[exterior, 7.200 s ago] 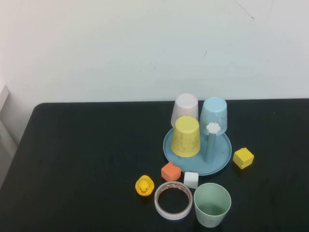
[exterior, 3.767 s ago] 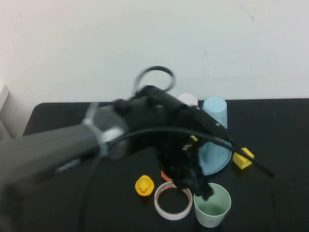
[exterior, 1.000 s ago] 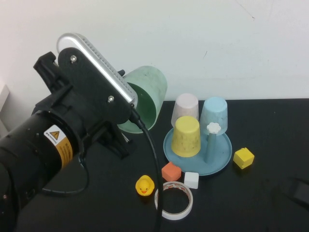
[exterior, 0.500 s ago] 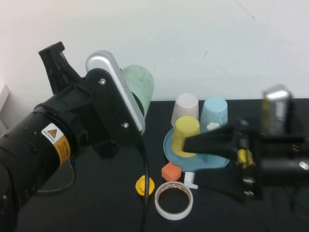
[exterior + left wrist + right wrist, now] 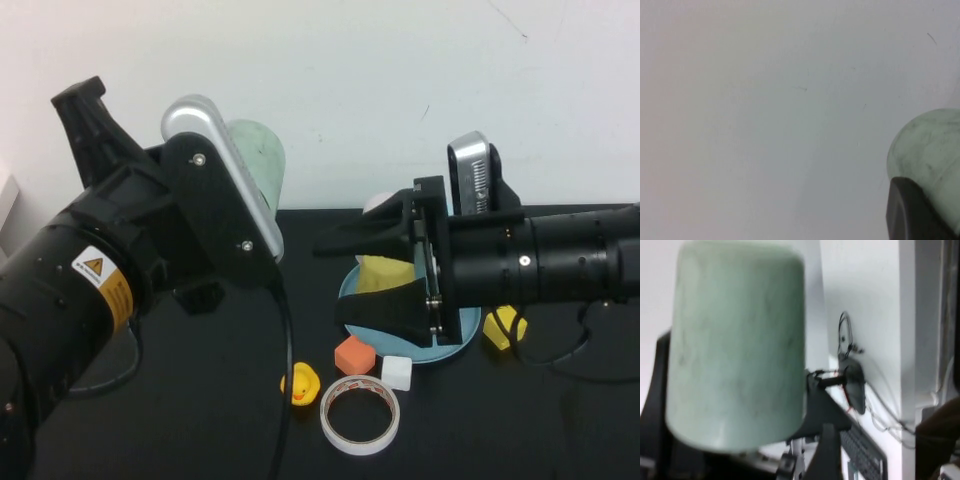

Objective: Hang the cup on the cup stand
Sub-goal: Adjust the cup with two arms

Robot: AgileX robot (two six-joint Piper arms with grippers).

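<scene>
The pale mint-green cup (image 5: 256, 152) is held high above the table's left half by my left gripper (image 5: 263, 192), which is shut on it; the wrist housing hides most of it. The left wrist view shows the cup (image 5: 932, 145) against one dark finger (image 5: 910, 212). My right gripper (image 5: 331, 281) is open and empty, reaching leftward in front of the blue cup stand (image 5: 349, 288), a little right of and below the cup. The right wrist view shows the cup (image 5: 735, 350) close ahead of the right gripper (image 5: 880, 450). The stand's free peg is hidden.
A yellow cup (image 5: 385, 272) and a whitish cup (image 5: 376, 203) sit upside down on the stand, mostly hidden by the right arm. On the black table lie an orange cube (image 5: 353, 355), a white cube (image 5: 396, 372), a yellow duck (image 5: 300, 385), a tape roll (image 5: 359, 413) and a yellow cube (image 5: 505, 325).
The left arm picked the cup off the table's front and raised it, now holding it still. The right arm has come in from the right, across the stand, toward the cup.
</scene>
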